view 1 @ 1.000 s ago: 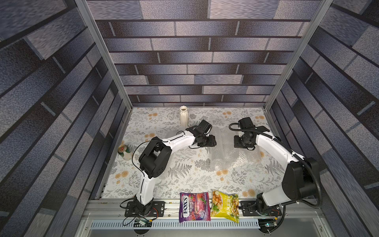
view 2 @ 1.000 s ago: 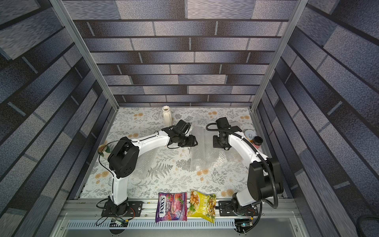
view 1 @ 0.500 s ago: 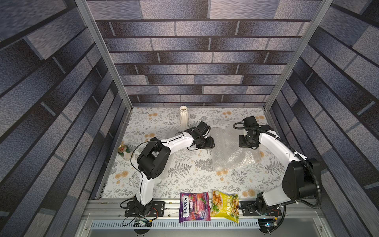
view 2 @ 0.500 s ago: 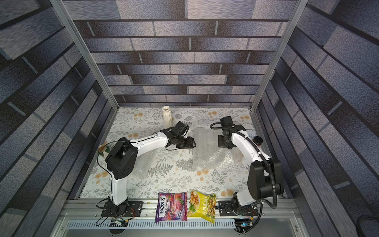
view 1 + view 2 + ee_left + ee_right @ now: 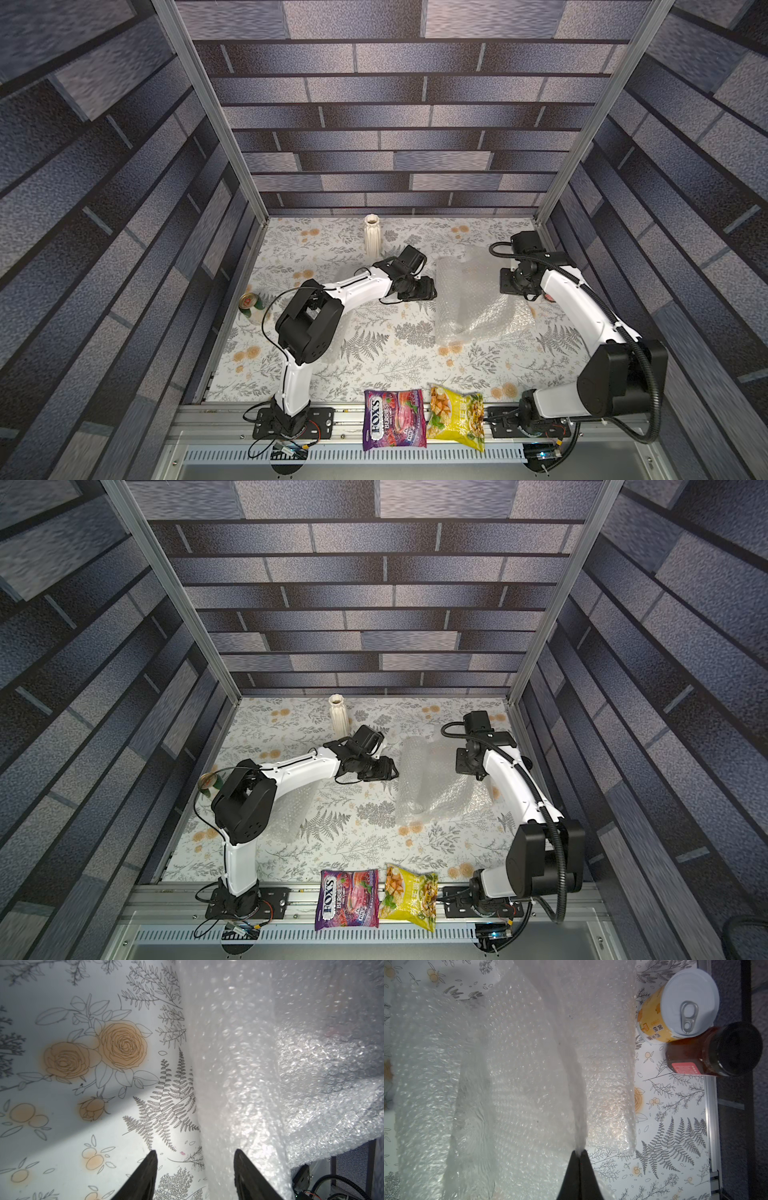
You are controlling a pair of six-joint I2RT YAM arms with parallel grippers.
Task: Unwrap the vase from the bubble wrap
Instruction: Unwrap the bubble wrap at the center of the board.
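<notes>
Standing upright and bare at the back of the table (image 5: pixel 316 245), the vase (image 5: pixel 372 235) is seen well apart from the bubble wrap (image 5: pixel 473 303). Is the job counted as done? (desk)

Largely, it is judged. The wrap is shown crumpled and loosely rolled at the table's middle right, and nothing can be made out inside it. A fold of it is pinched in the clenched right gripper (image 5: pixel 580 1152). The left gripper (image 5: pixel 195 1155) is held released beside the wrap's edge, with nothing between its jaws. Only laying the sheet aside appears to be left. A second sheet (image 5: pixel 291 812) is seen under the left arm. (caption writer)

And the containers? (desk)

None is seen opened. A yellow can (image 5: pixel 675 1007), pull tab in place, and a dark-lidded jar (image 5: pixel 716 1051) of reddish-brown contents are stood side by side just beside the wrap. Another can (image 5: pixel 250 305), on the left arm's side, is too small to be judged. A purple sweet bag (image 5: pixel 392 419) and a yellow snack bag (image 5: pixel 457 417) are laid sealed on the front rail (image 5: pixel 345 415). (caption writer)
</notes>
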